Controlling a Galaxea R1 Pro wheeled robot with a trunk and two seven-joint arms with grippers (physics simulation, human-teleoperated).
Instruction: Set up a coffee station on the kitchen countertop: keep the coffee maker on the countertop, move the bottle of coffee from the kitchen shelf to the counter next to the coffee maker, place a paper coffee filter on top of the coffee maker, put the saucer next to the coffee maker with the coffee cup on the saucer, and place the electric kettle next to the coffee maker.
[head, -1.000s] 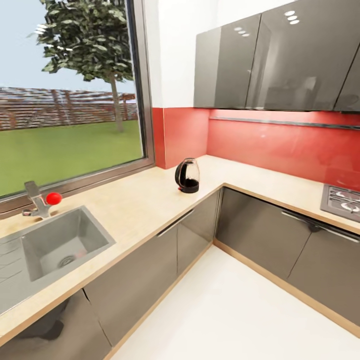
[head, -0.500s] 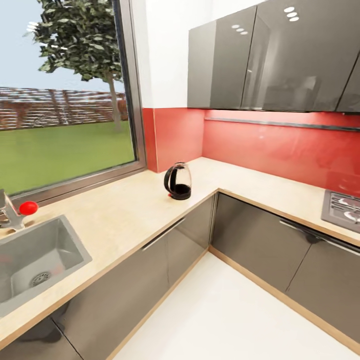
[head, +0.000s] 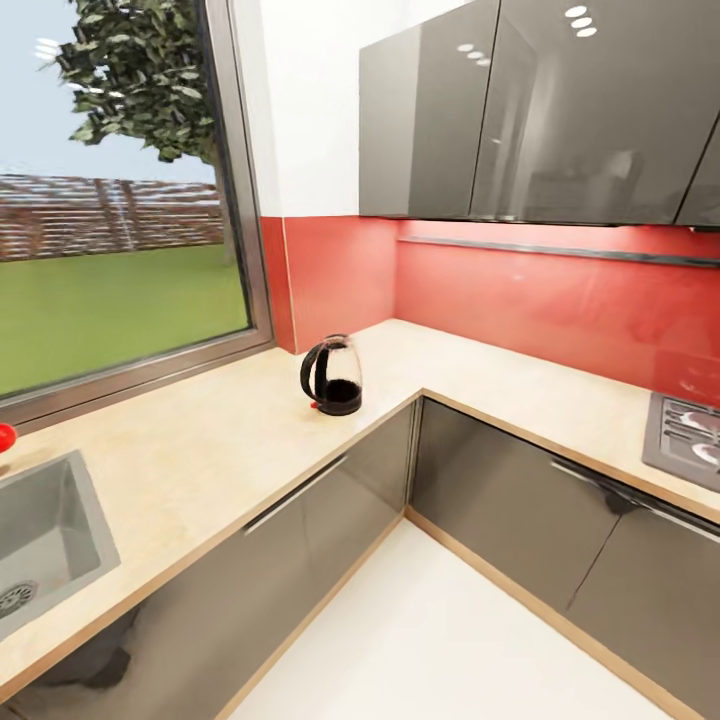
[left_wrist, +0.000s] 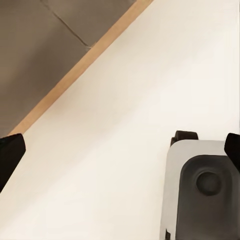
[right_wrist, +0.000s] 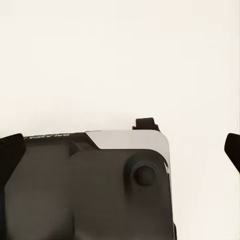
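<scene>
both pincers spread; electric kettle holds nothing.

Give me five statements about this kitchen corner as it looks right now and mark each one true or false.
1. The electric kettle stands upright on the countertop near the inner corner. True.
2. The kettle sits inside the sink. False: it is on bare worktop, well apart from the sink.
3. A hob shows at the right edge of the head view. True.
4. The left tool is clamped on the kettle. False: its fingers stand wide apart with nothing between them, over pale floor.
5. The backsplash behind the counter is blue. False: it is red.
</scene>
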